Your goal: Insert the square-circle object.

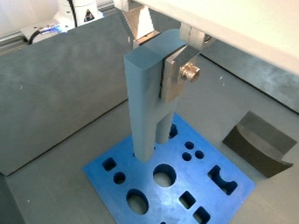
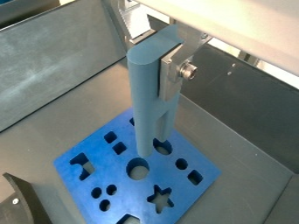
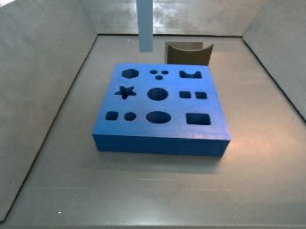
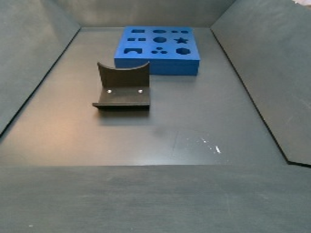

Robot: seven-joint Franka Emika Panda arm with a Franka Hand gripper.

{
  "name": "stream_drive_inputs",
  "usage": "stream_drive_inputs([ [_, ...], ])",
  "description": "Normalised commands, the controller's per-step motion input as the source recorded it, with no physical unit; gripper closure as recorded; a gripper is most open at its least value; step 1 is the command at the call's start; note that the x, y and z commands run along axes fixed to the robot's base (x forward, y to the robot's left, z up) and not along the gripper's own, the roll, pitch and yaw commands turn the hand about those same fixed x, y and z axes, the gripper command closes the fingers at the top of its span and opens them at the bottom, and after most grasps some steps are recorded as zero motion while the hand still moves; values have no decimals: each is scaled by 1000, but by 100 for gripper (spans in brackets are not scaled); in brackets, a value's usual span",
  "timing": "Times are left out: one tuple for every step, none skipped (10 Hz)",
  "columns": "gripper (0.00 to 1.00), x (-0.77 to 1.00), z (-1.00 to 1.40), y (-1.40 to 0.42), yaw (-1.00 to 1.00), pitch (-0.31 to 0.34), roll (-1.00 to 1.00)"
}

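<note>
Wrist views both show our end effector (image 1: 167,59) clamped on the upper end of a long grey-blue square-circle object (image 1: 149,105), held upright above the blue insertion block (image 1: 170,179). Side view: fixture (image 3: 187,52) at the block's 12 o'clock on the surface (image 3: 143,183).

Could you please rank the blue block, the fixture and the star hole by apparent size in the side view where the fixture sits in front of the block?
1. Blue block
2. Fixture, looking nearly as big, though nearer the camera
3. Star hole
The gripper is out of this view.
</note>
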Motion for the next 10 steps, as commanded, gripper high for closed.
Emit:
stream_drive_inputs([
  [100,-17,0,0,0,0,14],
  [100,-563,-291,0,-646,-89,-80],
  [100,0,-283,0,-1000,-83,-50],
  [100,0,-337,0,-1000,-6,-17],
  [100,0,-343,0,-1000,0,-14],
  [100,0,-354,0,-1000,-9,-30],
  [100,0,-351,0,-1000,-4,-23],
  [100,0,-349,0,-1000,-1,-19],
  [100,0,-346,0,-1000,0,-14],
  [100,0,-346,0,-1000,0,-16],
])
